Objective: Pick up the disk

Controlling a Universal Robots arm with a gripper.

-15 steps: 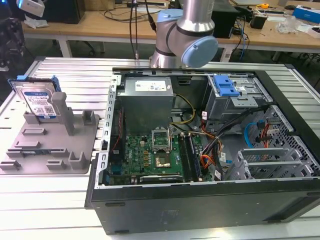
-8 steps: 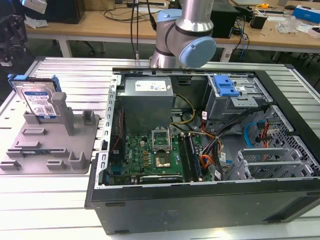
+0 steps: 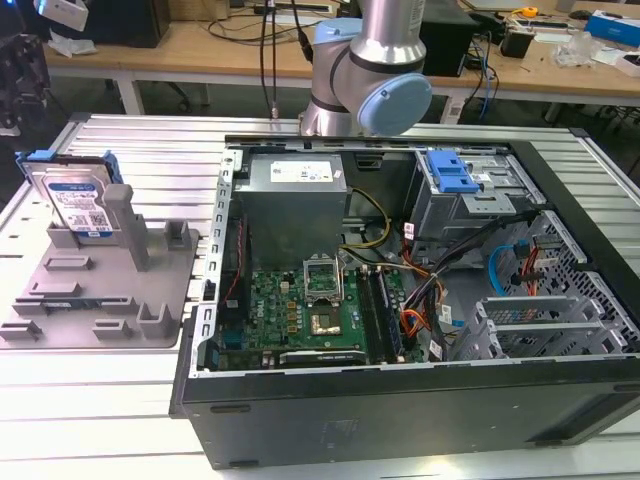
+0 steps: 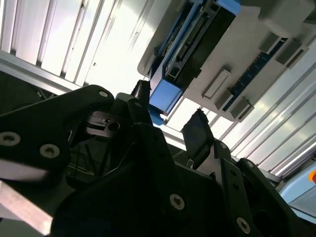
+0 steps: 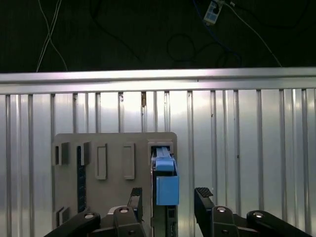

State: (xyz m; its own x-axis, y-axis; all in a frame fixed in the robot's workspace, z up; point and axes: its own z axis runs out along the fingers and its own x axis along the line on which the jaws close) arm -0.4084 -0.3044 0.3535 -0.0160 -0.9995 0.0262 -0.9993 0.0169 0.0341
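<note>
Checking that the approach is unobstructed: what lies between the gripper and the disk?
Nothing. In the first wrist view the open gripper lines up with the disk, which stands on edge in the grey tray, and no object lies between them.

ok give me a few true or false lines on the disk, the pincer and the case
1. The disk stands upright in the grey tray. True.
2. The pincer is shut on the disk. False: in both wrist views it is open and clear of the disk.
3. The case is open, its motherboard showing. True.
4. The tray sits inside the case. False: it lies on the table, outside the case at the exterior view's left.
</note>
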